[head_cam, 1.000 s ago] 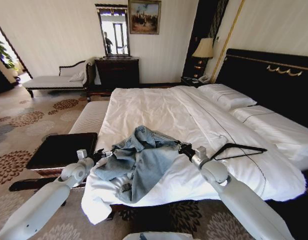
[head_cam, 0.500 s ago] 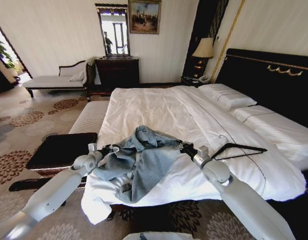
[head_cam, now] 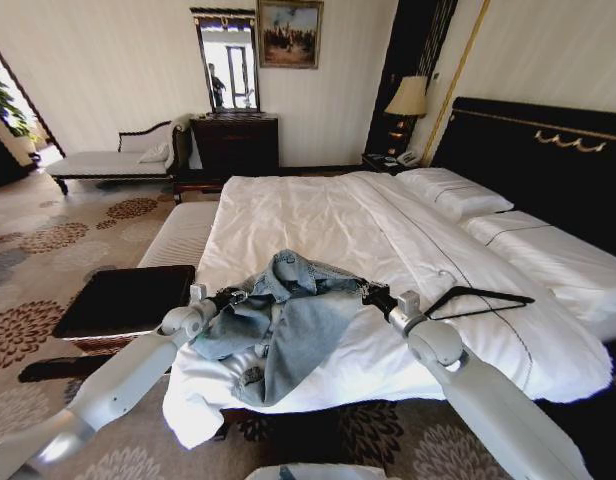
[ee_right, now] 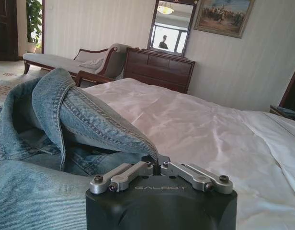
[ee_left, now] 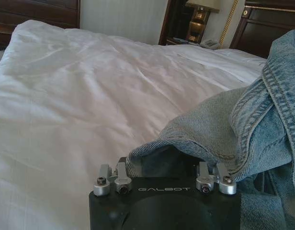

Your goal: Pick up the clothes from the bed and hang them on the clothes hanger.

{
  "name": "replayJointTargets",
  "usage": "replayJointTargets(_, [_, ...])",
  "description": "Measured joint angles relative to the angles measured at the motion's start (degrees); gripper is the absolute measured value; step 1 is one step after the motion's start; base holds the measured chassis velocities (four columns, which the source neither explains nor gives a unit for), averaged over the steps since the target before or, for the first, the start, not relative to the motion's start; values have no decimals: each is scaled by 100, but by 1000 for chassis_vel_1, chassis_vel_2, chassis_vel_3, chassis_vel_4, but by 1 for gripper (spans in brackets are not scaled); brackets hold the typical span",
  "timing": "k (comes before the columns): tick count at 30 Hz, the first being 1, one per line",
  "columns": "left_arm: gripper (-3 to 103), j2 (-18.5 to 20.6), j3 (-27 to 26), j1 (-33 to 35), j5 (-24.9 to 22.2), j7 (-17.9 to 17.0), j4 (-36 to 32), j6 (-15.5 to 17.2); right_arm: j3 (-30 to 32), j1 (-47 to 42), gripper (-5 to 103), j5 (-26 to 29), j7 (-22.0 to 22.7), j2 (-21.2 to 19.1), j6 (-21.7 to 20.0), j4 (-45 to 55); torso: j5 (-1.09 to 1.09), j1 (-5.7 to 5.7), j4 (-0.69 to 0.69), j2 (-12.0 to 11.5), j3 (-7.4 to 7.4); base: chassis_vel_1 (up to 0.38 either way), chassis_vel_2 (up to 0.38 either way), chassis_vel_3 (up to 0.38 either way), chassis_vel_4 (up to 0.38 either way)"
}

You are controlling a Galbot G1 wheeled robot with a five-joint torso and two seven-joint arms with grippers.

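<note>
Clamping on a fold of the denim jacket [head_cam: 288, 315] with the right gripper [head_cam: 373, 295]: linkage drawn in tight to the centre in the right wrist view, a thick seamed edge of cloth nipped between the pads. Biting at the jacket's right edge, likely so that side can be lifted clear of the bedding.

Over to the left gripper [head_cam: 226, 297], pressed in at the opposite edge of the heap. Linkage splayed wide in the left wrist view, so jaws apart by the look of it, though tips buried under a hem of denim draped right over them. Touching cloth, then, but not yet clamped on it. Looks like a two-sided pick in the making, one end secured and the other being lined up, presumably to spread the garment between the arms.

Moving outward: jacket crumpled in a mound near the foot of the bed [head_cam: 318, 215], one part trailing over the near edge of the white sheet. Just beside the right arm, flat on the covers and apart from the jacket, the clothes hanger [head_cam: 488, 292], untouched. Farther off, pillows [head_cam: 453, 192] against the black headboard [head_cam: 548, 170]. Hanging not yet begun; early in the job by this reckoning.
</note>
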Motion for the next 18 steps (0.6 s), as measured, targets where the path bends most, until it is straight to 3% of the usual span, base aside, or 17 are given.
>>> replayJointTargets(4, [45, 15, -73, 119, 23, -50, -119, -27, -6, -11, 2, -7, 0, 5, 3, -13, -1, 0, 0, 0, 0, 0, 0, 0, 0])
replayJointTargets(7, [39, 43, -98, 159, 51, -60, -172, -37, -9, -16, 2, -7, 0, 10, 4, -17, -1, 0, 0, 0, 0, 0, 0, 0, 0])
replayJointTargets(10, [23, 93, -155, 213, 135, -77, -251, -92, -22, -46, 2, -2, 1, 14, 6, -22, -1, 0, 0, 0, 0, 0, 0, 0, 0])
replayJointTargets(12, [23, 111, -197, 243, 136, -97, -319, -101, -25, -61, 2, 2, 1, 18, 7, -18, -1, 0, -1, 0, 0, 0, 0, 0, 0])
replayJointTargets(15, [7, 197, -360, 305, 94, -172, -612, -109, -27, -69, 2, 98, 33, 16, -1, 72, -1, 0, 0, 0, 0, 0, 0, 0, 0])
replayJointTargets(18, [4, 276, -466, 296, -13, -257, -854, -109, -16, 0, 2, 288, 90, -10, -60, 171, 1, 0, -1, 0, 0, 0, 0, 0, 0])
